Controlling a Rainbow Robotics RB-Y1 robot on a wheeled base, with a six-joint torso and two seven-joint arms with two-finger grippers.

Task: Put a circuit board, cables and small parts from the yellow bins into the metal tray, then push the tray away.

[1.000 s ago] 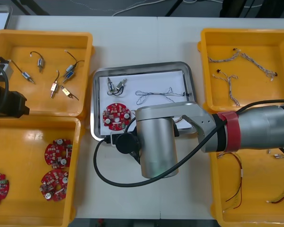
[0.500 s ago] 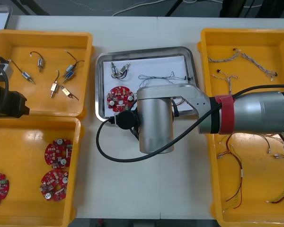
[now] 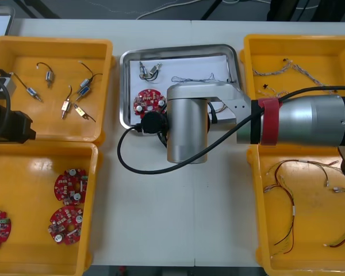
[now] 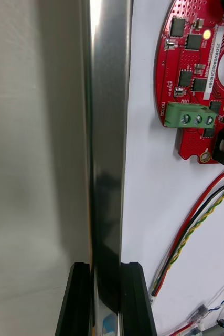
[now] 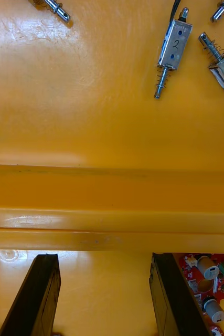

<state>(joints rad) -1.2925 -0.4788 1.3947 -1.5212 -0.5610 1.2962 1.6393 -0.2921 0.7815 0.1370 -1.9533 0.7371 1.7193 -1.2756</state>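
The tray (image 3: pixel 181 50), upper centre, is clamped at its near rim by the right claw (image 4: pixel 105 273) and is best pushed straight and level; the left claw (image 5: pixel 104 273) is parked apart, far left

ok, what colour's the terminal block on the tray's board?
Green terminal block, best in right wrist view.

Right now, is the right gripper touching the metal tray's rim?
Touching. In the right wrist view the right gripper straddles the metal tray rim, fingers pressed against both sides.
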